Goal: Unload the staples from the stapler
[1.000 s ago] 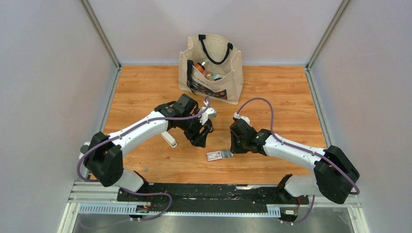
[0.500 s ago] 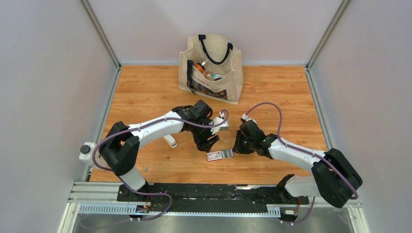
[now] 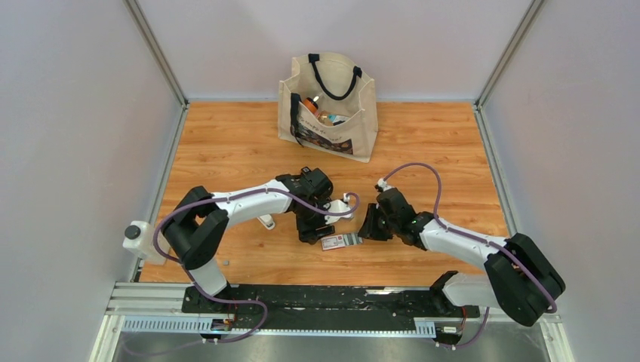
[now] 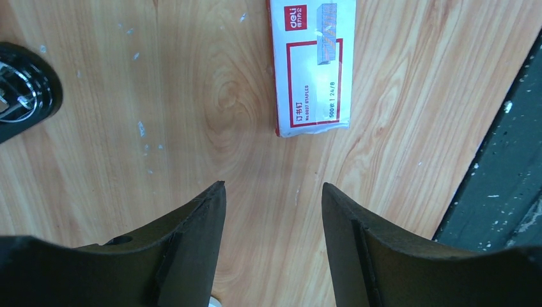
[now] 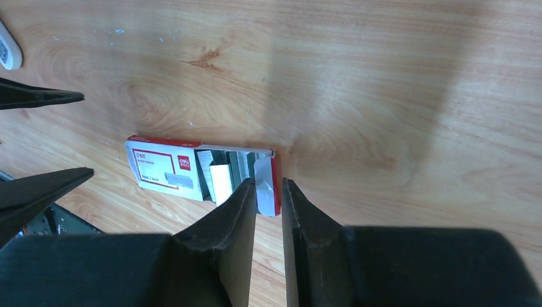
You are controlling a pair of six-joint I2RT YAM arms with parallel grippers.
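The left end effector (image 4: 273,187) hangs wide open over the wooden table (image 3: 226,143), just short of a small flat red-and-white cardboard box (image 4: 312,70) near the table's near edge. The right end effector (image 5: 268,184), narrow, is at that box's open end. Grey metal staples (image 5: 240,167) lie inside.

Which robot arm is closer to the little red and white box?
Right. The right end effector has its tips at the open end of the box. The left end effector faces the closed end, with bare wood between.
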